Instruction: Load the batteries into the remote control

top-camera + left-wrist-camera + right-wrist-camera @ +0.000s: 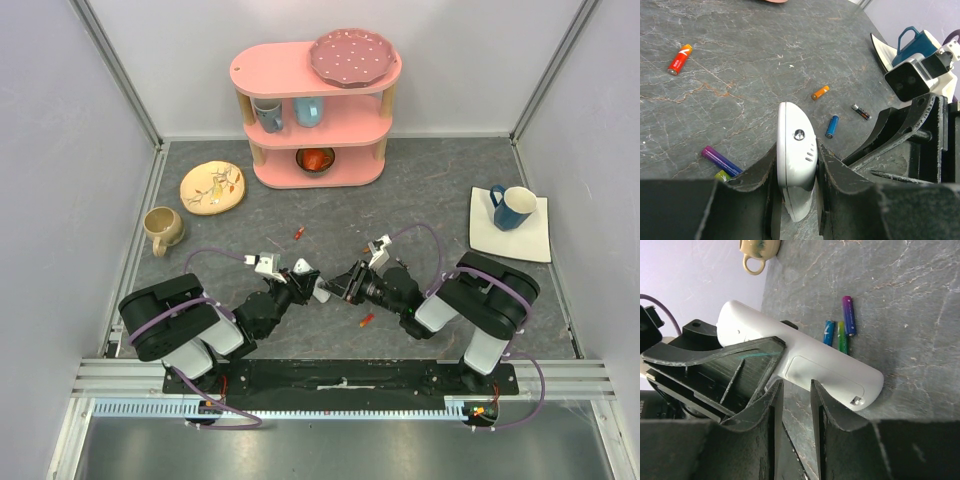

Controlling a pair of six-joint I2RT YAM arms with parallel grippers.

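1 remote [796, 145], min 6 batts [680, 59], 4 mugs [163, 228], 2 rnd plates [212, 187], 1 shelf [270, 72]

Left gripper [316, 288] apparently holds remote control [323, 291]; battery [367, 320] nearby

Grey tbl [430, 190] w/ loose batteries [832, 126], pink shelf [290, 70], plate [212, 187], mug [163, 228]

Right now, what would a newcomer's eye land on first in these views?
The white remote control stands out first, clamped in the left tool near the front middle of the table. The right tool is open close to its back cover. Loose batteries lie scattered on the grey surface around it, and a pink shelf stands at the back.
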